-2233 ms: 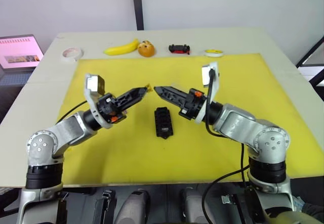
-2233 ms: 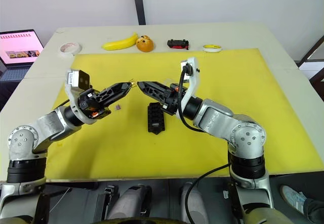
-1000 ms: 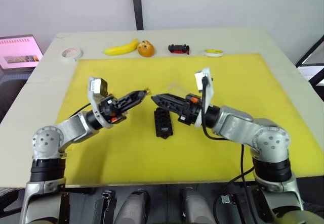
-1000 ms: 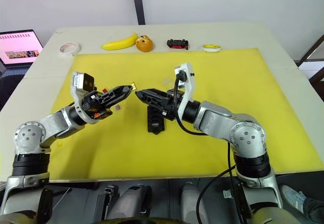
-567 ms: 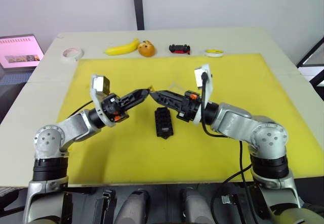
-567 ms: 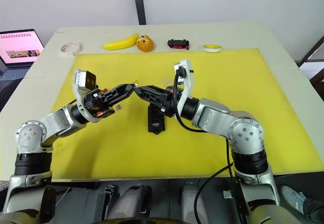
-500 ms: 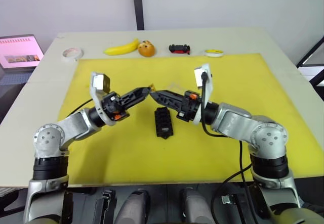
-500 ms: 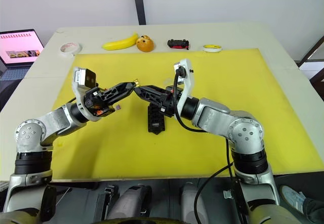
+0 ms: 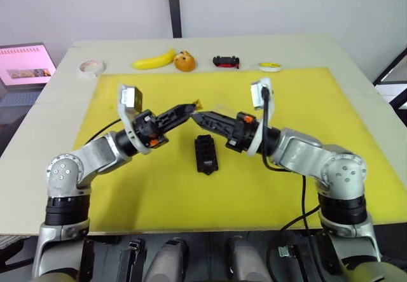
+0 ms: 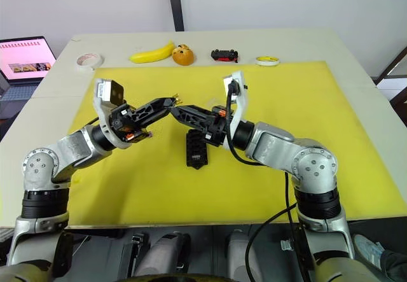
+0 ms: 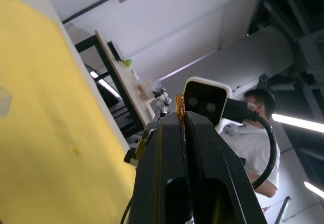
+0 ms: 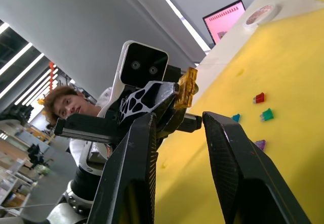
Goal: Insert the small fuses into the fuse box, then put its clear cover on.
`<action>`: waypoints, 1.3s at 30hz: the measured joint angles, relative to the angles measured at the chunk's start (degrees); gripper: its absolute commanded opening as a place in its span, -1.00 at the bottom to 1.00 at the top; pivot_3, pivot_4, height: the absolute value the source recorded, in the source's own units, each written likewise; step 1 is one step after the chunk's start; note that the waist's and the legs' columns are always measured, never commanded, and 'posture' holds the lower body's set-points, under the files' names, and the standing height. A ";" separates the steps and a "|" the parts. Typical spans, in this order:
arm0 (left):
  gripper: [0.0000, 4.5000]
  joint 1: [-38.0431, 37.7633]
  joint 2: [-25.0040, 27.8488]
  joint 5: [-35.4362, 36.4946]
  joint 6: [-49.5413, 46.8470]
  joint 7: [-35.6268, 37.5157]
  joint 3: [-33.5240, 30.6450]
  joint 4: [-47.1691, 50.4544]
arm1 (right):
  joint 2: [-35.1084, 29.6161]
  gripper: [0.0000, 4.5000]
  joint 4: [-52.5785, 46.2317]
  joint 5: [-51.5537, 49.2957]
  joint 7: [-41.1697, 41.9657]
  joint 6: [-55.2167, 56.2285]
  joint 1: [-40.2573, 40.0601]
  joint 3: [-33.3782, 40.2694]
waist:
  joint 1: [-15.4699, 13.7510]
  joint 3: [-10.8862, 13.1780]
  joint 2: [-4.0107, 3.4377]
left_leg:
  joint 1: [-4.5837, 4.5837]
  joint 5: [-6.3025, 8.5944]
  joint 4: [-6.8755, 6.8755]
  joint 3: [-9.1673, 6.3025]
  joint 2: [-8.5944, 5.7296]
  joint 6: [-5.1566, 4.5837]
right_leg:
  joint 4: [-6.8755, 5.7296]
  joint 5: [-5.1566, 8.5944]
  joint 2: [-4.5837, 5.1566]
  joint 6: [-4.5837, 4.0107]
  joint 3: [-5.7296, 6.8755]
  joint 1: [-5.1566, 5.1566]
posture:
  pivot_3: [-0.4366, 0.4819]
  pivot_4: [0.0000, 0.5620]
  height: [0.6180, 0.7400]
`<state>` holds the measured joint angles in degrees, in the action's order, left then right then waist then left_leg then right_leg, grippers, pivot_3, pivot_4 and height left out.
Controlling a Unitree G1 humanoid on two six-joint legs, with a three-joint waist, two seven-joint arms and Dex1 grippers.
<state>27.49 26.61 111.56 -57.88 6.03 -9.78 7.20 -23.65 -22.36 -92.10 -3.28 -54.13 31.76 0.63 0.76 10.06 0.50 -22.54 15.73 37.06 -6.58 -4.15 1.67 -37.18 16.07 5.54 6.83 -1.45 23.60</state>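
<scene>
step: fuse handover mid-air | left claw clamped on orange-brown fuse, above fuse box at its 12 o'clock | right claw spread, tips either side of fuse | spare fuses on yellow mat, box's 9 o'clock | next: likely right claw pinches, left lets go

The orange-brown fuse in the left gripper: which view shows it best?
The right wrist view: the orange-brown fuse stands clear at the left gripper's tip, between the open right fingers. The left wrist view shows just a sliver above its shut fingers; the eye views show a tiny speck.
</scene>
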 measured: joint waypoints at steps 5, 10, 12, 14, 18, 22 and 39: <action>-1.00 0.55 -1.33 0.22 0.74 -2.15 0.06 0.50 | -0.23 -0.32 0.03 -0.52 -0.45 0.07 -0.20 0.34 | 0.09 0.00 0.00 | 0.00 0.00 -0.01 0.00 0.01 0.00 | 0.00 0.00 -0.03 0.00 0.00 0.01 | -0.05 -0.47 1.00; -1.00 1.44 -1.97 0.22 0.76 -3.49 0.03 0.65 | -2.59 -0.32 0.03 -3.31 -0.28 0.07 -0.92 1.84 | -0.10 0.00 0.01 | 0.00 0.00 0.04 0.00 -0.01 0.00 | 0.02 0.00 -0.02 0.00 0.00 -0.05 | -0.05 -0.47 1.00; -1.00 1.46 -1.99 0.23 0.75 -3.80 0.03 0.85 | -4.05 -0.32 0.02 -4.84 -0.02 0.08 -1.25 2.85 | -0.07 0.01 0.01 | 0.00 0.01 0.05 0.02 -0.01 -0.02 | 0.03 0.00 -0.02 0.00 0.00 -0.06 | -0.05 -0.47 1.00; -1.00 1.45 -1.96 0.24 0.67 -3.82 0.02 0.85 | -5.08 -0.32 -0.01 -6.12 0.27 0.11 -1.74 3.52 | -0.04 0.01 0.01 | 0.00 0.01 0.04 0.01 0.00 -0.02 | 0.03 0.00 -0.03 0.00 0.01 -0.05 | -0.05 -0.47 1.00; -1.00 1.36 -1.56 0.24 -0.09 -3.77 -0.10 0.86 | -6.70 -0.32 -0.01 -7.29 0.28 0.49 -2.11 4.27 | 0.04 0.01 0.01 | 0.00 0.01 0.04 0.01 0.01 -0.02 | 0.03 0.00 -0.04 0.00 0.01 -0.04 | -0.05 -0.47 1.00; -1.00 1.36 -1.49 0.24 -0.35 -3.74 -0.10 0.96 | -6.63 -0.32 0.01 -7.30 0.24 1.47 -2.10 4.11 | -0.03 0.01 0.01 | 0.00 0.01 0.05 0.01 0.00 -0.03 | 0.03 0.00 -0.04 0.00 0.00 -0.05 | -0.05 -0.47 1.00; -1.00 0.12 -0.98 0.24 -0.66 -2.56 -0.09 0.94 | -4.86 -0.32 0.37 -7.06 -0.99 3.39 0.17 2.20 | -0.02 0.01 0.02 | 0.00 0.01 0.04 0.01 0.01 -0.02 | 0.03 0.00 -0.04 0.00 0.00 -0.04 | -0.05 -0.47 1.00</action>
<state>27.61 25.63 111.80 -58.55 3.47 -9.87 8.14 -28.51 -22.00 -99.15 -4.28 -50.73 31.93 2.84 0.75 10.07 0.52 -22.54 15.74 37.09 -6.57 -4.14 1.65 -37.15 16.07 5.50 6.84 -1.44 23.55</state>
